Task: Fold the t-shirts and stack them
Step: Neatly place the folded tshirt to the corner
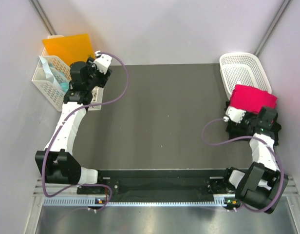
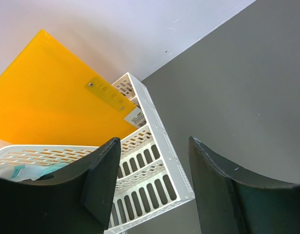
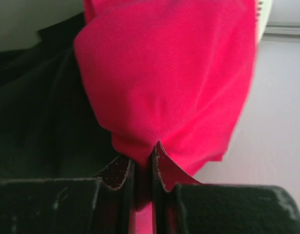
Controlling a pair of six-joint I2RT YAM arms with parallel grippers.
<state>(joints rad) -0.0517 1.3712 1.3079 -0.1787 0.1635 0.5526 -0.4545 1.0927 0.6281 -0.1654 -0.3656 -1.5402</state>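
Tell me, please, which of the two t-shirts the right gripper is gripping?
The pinkish-red t-shirt: the right gripper is shut on a fold of it, while the black t-shirt lies beside it, outside the jaws.

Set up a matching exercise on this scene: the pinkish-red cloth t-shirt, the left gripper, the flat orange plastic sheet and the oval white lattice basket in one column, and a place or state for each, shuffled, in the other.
Column one
1. pinkish-red cloth t-shirt
2. left gripper
3. flat orange plastic sheet
4. oval white lattice basket

Column two
A. open, holding nothing
B. far left, at the rectangular white basket
C. pinched in the shut right gripper
D. far right, behind the t-shirt

Pairs: 1-C, 2-A, 3-B, 4-D.
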